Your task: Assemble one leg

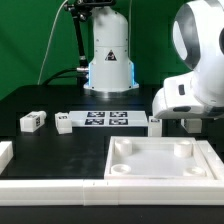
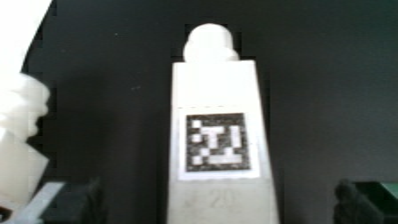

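**A:** Which step is this?

**B:** The pick-up, I judge. The gripper hangs over the leg, which lies flat on the black table, tag facing up and rounded peg at its far end.

**A:** Has it got hold of it?

**B:** No. The jaws stand wide apart, with one of the fingers on each side of the leg and dark table showing between. Nothing is clasped.

**A:** Where is that in the scene?

**B:** Toward the exterior view's right, well past the end of the marker board and just behind the panel. A second leg and a third leg lie at that view's left.

**A:** And next?

**B:** Probably descend, centre on the block and close across its narrow width. The peg must then go to a corner socket of the panel. A white part lies close beside the leg, and the nearer finger needs to miss it
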